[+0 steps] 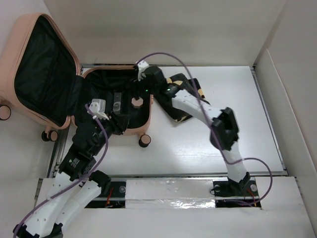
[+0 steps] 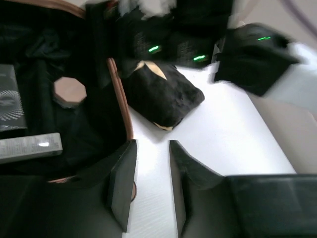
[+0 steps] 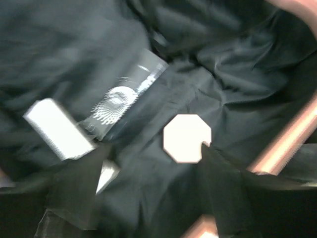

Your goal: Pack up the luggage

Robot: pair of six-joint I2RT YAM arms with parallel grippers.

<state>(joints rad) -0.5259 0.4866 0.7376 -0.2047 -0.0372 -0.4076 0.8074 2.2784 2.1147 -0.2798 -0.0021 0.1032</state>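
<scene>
The peach-pink luggage (image 1: pixel 29 106) lies open, its lid propped up at the left and its black-lined base (image 1: pixel 146 116) on the left part of the table. Inside the base lie a pale octagonal item (image 3: pixel 187 138), a dark patterned box (image 3: pixel 124 101) and a white box (image 3: pixel 57 129). My right gripper (image 3: pixel 148 183) hangs over this lining, open wide, with nothing between its fingers. My left gripper (image 2: pixel 151 148) hovers over the luggage base just inside the rim (image 2: pixel 120 96). Its jaws stand a narrow gap apart with nothing between them.
A black pouch with tan patches (image 1: pixel 184 101) lies on the table to the right of the luggage, under the right arm; it also shows ahead of my left gripper as the pouch (image 2: pixel 161 96). White walls enclose the table (image 1: pixel 198 148).
</scene>
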